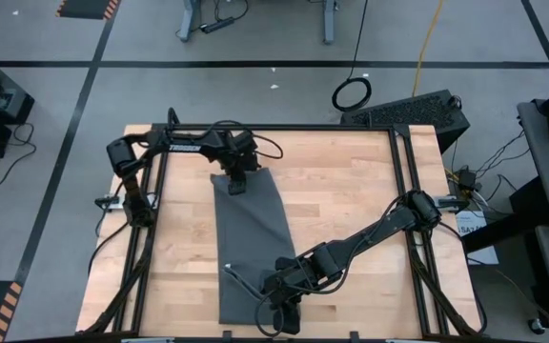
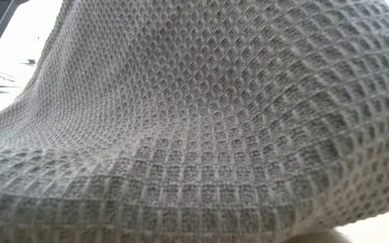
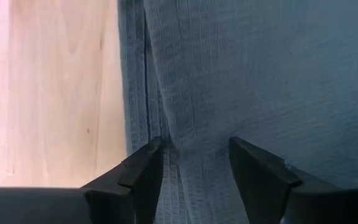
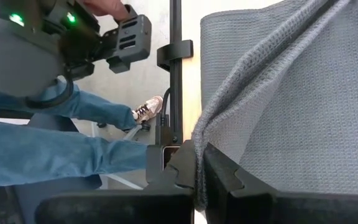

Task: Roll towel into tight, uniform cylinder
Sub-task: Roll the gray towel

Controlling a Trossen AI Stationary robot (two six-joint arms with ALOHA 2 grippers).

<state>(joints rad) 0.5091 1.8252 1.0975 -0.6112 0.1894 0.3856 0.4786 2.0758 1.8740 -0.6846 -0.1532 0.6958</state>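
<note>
While the towel (image 1: 251, 243) lies flat and unrolled lengthwise on the worktop (image 1: 351, 191), left end effector (image 1: 235, 181) sits at its far edge, fingers part open astride the hem, nothing gripped, likely about to pinch; right end effector (image 1: 279, 303) clamps the near edge, lifting a fold, presumably to start the roll

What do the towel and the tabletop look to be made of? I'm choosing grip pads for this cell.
The towel: soft woven cloth, likely cotton, matte dark grey, with a raised waffle grid that shows close up in the low view. The tabletop: pale wood, apparently jointed boards with a smooth finish, judging by the grain and plank seams.
</note>
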